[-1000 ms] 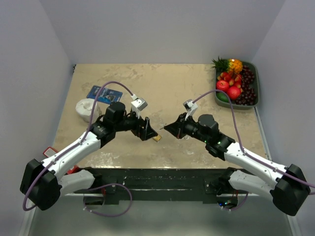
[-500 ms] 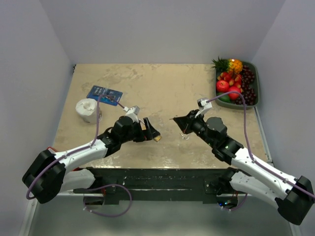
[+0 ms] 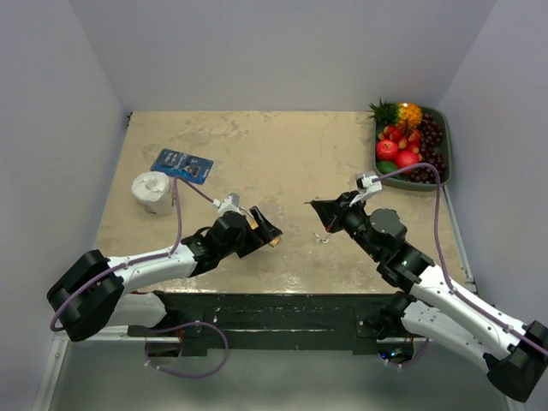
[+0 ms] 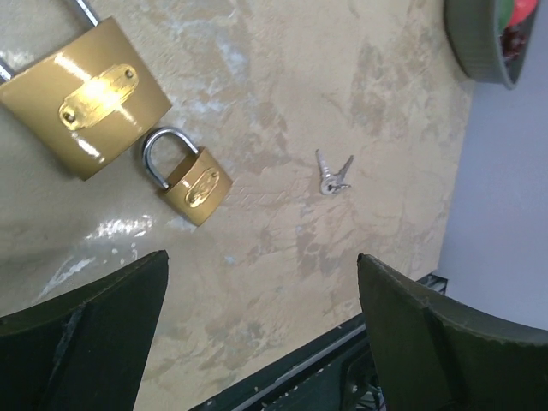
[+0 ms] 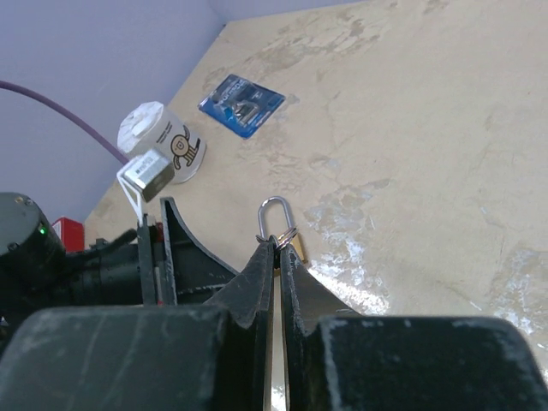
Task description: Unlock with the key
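Note:
A small brass padlock (image 3: 274, 241) lies on the tan table near the front edge, and shows in the left wrist view (image 4: 199, 184) with its shackle closed. A larger brass padlock (image 4: 86, 94) lies up-left of it, partly cut off. A pair of keys (image 3: 321, 237) lies on the table right of the small padlock, also in the left wrist view (image 4: 332, 175). My left gripper (image 3: 265, 224) is open and empty just left of the small padlock (image 4: 261, 255). My right gripper (image 3: 312, 205) is raised and shut, with a silver key ring (image 5: 289, 235) at its fingertips (image 5: 278, 238).
A green tray of fruit (image 3: 445, 163) stands at the back right. A white roll (image 3: 152, 190) and a blue packet (image 3: 181, 164) lie at the back left. The table's front edge runs close below both grippers.
My right gripper has risen from the table and drawn back to the right. My left arm has sunk lower, with its gripper still beside the small padlock. Padlock and loose keys have not moved.

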Controlling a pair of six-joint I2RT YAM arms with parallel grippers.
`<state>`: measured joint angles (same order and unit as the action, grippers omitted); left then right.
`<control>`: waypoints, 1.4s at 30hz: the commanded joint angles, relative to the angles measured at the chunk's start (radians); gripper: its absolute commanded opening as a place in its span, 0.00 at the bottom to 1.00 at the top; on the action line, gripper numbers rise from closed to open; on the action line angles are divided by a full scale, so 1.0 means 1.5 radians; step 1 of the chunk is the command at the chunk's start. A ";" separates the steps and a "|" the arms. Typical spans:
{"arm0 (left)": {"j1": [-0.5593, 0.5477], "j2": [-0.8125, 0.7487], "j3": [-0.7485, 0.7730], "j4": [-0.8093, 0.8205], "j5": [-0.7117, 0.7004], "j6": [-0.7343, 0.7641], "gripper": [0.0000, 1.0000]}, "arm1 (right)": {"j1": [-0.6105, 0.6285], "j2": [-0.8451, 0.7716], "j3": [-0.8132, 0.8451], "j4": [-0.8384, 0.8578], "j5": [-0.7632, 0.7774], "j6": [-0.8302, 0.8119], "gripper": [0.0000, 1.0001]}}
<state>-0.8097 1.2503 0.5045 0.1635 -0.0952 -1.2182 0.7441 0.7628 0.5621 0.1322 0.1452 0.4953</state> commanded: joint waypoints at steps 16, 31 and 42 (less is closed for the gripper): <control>-0.039 0.152 0.132 -0.068 -0.089 0.000 0.99 | -0.003 -0.077 0.004 -0.042 0.065 -0.038 0.00; -0.018 0.274 0.243 -0.067 -0.067 0.120 0.99 | -0.002 -0.081 0.010 -0.060 0.070 -0.044 0.00; -0.023 0.351 0.353 -0.192 -0.065 0.307 0.96 | -0.002 -0.088 0.003 -0.063 0.072 -0.033 0.00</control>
<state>-0.8272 1.7508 0.9585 -0.0231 -0.1719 -0.9283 0.7441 0.6453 0.5549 0.0219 0.2207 0.4446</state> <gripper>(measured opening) 0.974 0.046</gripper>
